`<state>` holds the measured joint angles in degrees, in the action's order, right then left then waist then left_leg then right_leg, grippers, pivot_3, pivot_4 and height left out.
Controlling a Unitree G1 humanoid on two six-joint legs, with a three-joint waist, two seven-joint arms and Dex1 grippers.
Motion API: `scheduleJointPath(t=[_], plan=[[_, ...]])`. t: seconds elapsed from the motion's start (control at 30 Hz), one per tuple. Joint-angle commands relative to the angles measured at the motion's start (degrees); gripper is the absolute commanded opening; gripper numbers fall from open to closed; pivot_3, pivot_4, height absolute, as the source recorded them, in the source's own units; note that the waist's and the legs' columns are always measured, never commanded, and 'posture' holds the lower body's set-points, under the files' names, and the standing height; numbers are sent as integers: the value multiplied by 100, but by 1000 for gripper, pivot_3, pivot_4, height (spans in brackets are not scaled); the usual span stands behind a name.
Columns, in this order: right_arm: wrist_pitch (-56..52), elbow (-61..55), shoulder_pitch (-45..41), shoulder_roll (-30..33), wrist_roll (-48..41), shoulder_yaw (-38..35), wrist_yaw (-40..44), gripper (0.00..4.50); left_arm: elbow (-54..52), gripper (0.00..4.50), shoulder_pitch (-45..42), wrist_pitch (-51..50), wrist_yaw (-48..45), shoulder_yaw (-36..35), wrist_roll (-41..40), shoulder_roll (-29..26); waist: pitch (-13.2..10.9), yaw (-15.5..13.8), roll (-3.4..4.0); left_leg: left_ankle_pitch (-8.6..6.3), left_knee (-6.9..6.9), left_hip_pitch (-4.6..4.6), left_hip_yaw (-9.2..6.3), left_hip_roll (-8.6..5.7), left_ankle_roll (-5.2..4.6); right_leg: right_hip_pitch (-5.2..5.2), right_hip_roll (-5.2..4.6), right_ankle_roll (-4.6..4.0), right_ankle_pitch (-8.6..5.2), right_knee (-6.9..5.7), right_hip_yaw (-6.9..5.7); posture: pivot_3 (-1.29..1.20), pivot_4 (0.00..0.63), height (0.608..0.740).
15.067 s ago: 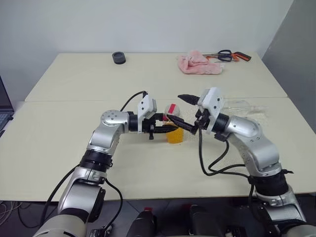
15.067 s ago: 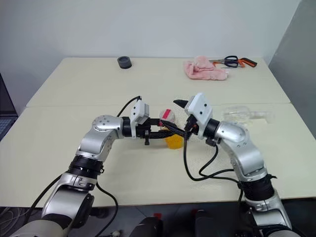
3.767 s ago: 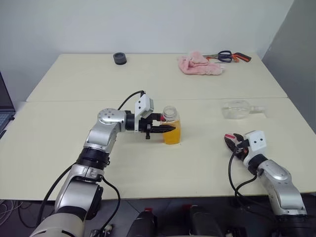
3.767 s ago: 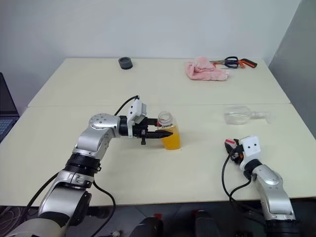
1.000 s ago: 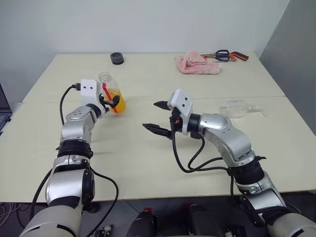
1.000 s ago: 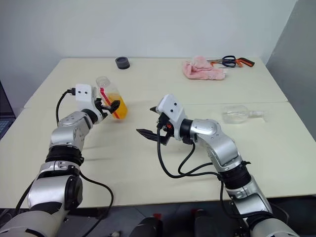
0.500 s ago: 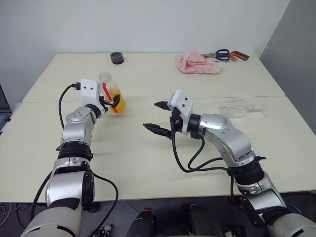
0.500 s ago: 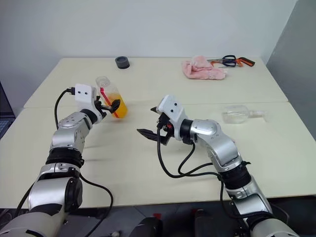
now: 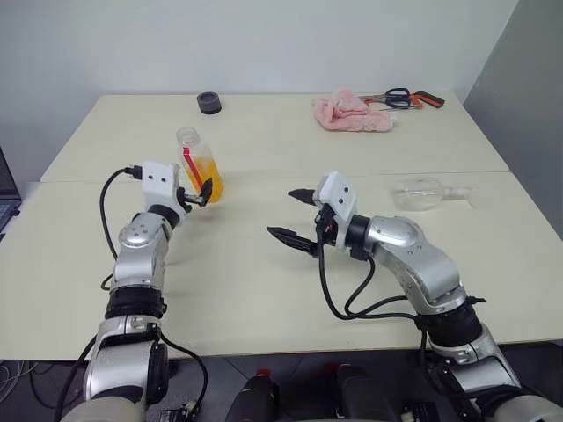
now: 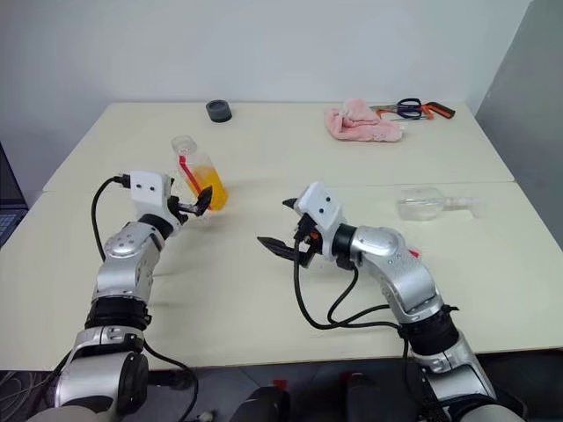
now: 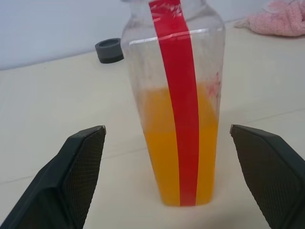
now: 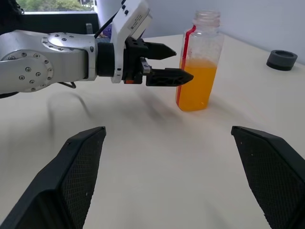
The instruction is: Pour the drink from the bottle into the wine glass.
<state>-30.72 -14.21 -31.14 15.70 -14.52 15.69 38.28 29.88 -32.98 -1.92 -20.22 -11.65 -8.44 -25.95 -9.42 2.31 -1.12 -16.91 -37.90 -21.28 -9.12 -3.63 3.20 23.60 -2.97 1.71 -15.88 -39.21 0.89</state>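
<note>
Left jaws spread, bottle (image 11: 177,105) just beyond, untouched

Counted: one bottle (image 9: 200,164), one glass (image 9: 422,192) lying on its side, one pink cloth (image 9: 352,114), one pair of scissors (image 9: 406,98), one black ring (image 9: 209,103), two tables (image 9: 264,290), two grippers.

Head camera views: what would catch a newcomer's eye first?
The uncapped bottle of orange drink stands upright at the table's left, with the open left gripper just short of it. The wine glass lies on its side at the right, beyond the open right gripper.
</note>
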Motion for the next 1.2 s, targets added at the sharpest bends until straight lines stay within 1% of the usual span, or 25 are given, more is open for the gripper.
scheduleJointPath(t=[0.03,0.13,0.33,0.43,0.53,0.6,0.7,0.73,0.8,0.87,0.97,1.1,1.2], plan=[[310,-430,233,147,59,-200,-66,4500,-636,4476,270,121,64,-114,-78,17,0,-9,0,0,0,0,-1,0,0,-2,0,0,0,1,0,0,150,740],[398,-548,471,292,126,-379,-213,4500,-1058,4476,620,98,-9,-86,-113,8,0,-13,0,0,1,0,0,0,0,-4,0,0,0,7,2,0,150,740],[765,-856,1059,672,388,-739,-466,4500,-2067,4476,1474,226,-492,-7,-226,-48,0,-51,0,0,2,0,1,2,0,-7,0,0,0,12,1,0,150,740],[976,-1164,1483,1005,486,-1116,-503,4500,-2821,4476,1775,10,-1088,315,-492,-28,0,-85,0,-1,2,-3,-1,4,0,-10,0,0,0,14,-2,0,150,740],[1441,-1362,1978,1464,708,-1570,-494,4500,-3340,4476,1662,-393,-1767,767,-791,-86,0,-161,0,-1,-2,2,-2,-1,-2,-28,-3,2,0,23,-5,0,150,740],[1667,-1355,2193,1698,837,-1698,-450,4500,-3474,4476,1561,-558,-2041,921,-903,-133,0,-174,0,-1,-3,9,3,0,-2,-35,-1,4,0,24,-4,0,150,740],[2057,-1151,2650,2127,1106,-1986,-390,4500,-3646,4476,1325,-912,-2687,1236,-1173,-257,0,-170,0,-1,4,26,17,9,-3,-44,9,6,0,20,-6,0,150,740],[2317,-953,2846,2369,1356,-2091,-408,4500,-3701,4476,1214,-1032,-3004,1394,-1271,-325,0,-157,0,-2,5,29,24,15,-3,-44,16,6,0,19,-6,0,150,740],[2602,-620,3051,2637,1606,-2295,-499,4500,-3765,4476,1027,-1287,-3473,1597,-1473,-415,0,-156,1,-2,6,33,35,15,-3,-45,20,6,0,17,-3,0,150,740],[2843,-210,3054,2868,1949,-2378,-719,4500,-3742,4476,824,-1444,-3871,1774,-1580,-493,-1,-135,1,-2,2,34,59,16,-4,-47,28,7,0,18,2,0,150,740],[3023,413,2801,3190,2671,-2158,-993,4500,-3633,4476,595,-1478,-4274,1973,-1548,-561,0,-62,1,-1,2,39,76,23,-4,-48,40,10,2,17,12,0,150,740],[3499,1422,2162,3419,3567,-1725,-1530,4500,-3450,4476,342,-1437,-4432,2072,-1472,-451,-1,-29,1,-1,4,44,100,37,-4,-45,63,9,2,15,24,0,150,740],[3840,2280,1553,3430,4095,-1371,-1941,4500,-3365,4476,241,-1408,-4528,2128,-1444,-385,-1,-38,1,-1,4,46,110,41,-4,-45,68,8,3,16,33,0,150,740]])
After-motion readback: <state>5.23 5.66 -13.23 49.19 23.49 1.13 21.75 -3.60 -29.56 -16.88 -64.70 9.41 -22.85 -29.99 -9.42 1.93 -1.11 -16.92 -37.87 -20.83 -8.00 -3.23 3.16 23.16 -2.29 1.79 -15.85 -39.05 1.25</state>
